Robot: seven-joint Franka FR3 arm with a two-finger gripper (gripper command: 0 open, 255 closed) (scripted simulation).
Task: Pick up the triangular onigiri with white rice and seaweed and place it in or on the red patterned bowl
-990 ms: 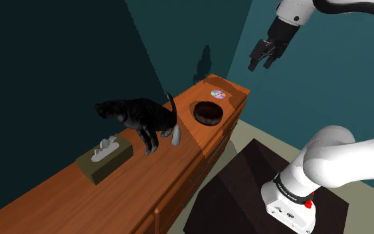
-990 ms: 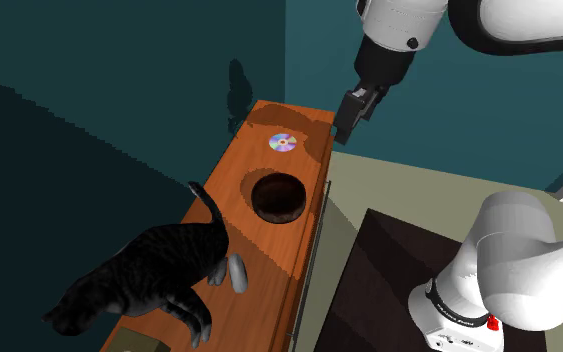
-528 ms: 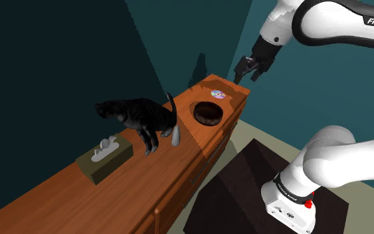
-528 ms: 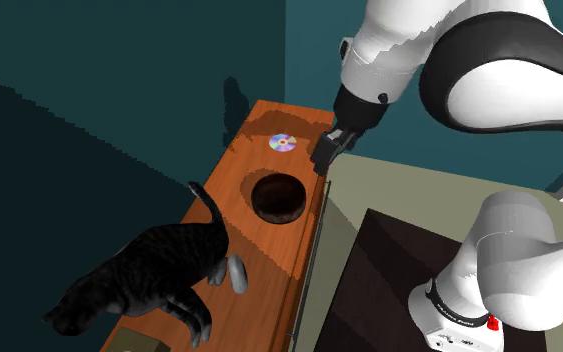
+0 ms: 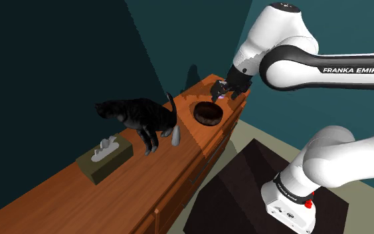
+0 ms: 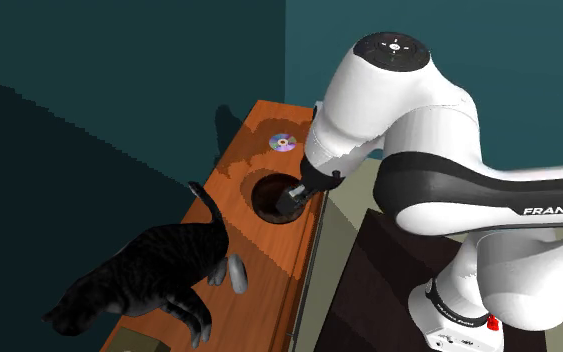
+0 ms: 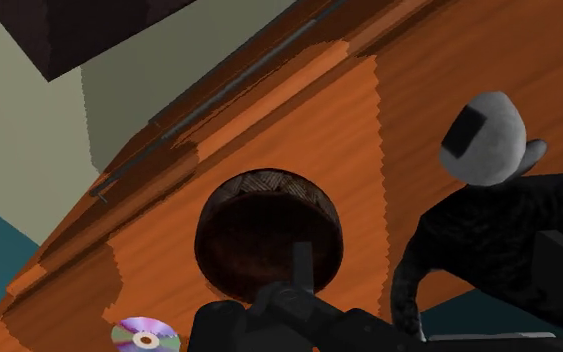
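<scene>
- One arm [image 5: 291, 60] arches down over the worktop's [image 5: 145, 179] far end, with its end effector [image 6: 290, 198] low above the dark brown bowl [image 5: 207, 114].
- You cannot tell whether it is spread or pressed together.
- Your onigiri [image 7: 484, 140] lies on the worktop beside the dark cat's [image 5: 135, 114] paws, apart from the bowl.

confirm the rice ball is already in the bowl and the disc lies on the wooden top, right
No. The rice ball lies on the wooden top by the cat, apart from the bowl, as the wrist view shows. The disc does lie on the wooden top.
</scene>
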